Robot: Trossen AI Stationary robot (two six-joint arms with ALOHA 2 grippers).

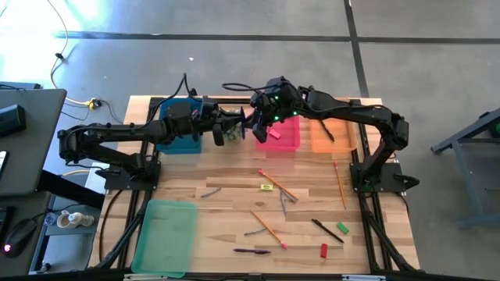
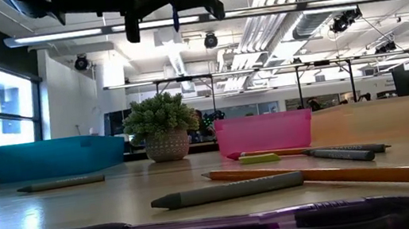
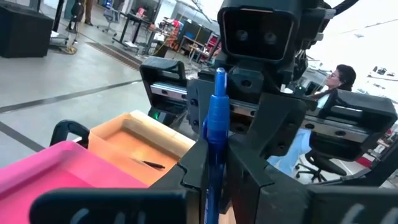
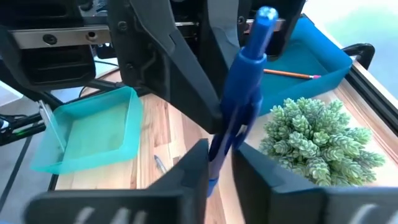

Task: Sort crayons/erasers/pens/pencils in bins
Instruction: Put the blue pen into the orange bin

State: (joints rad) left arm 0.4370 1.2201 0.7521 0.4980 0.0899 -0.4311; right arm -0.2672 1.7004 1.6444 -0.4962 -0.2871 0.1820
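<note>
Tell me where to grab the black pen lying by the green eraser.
Probably its middle, from straight above, with the fingers turned to close across the barrel. The black pen lies flat and diagonal on the table, and the green eraser sits close to one end, so a mid-barrel grip should stay clear of it.

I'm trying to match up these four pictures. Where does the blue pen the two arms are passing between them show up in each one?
High view: thin dark-blue stick where the left gripper and right gripper meet, above the plant.
Low view: thin blue stick hanging at top centre, over the plant.
Left wrist view: upright at centre.
Right wrist view: slanted at centre, beside the plant.
Shared landmark, except in the left wrist view: the plant.
</note>
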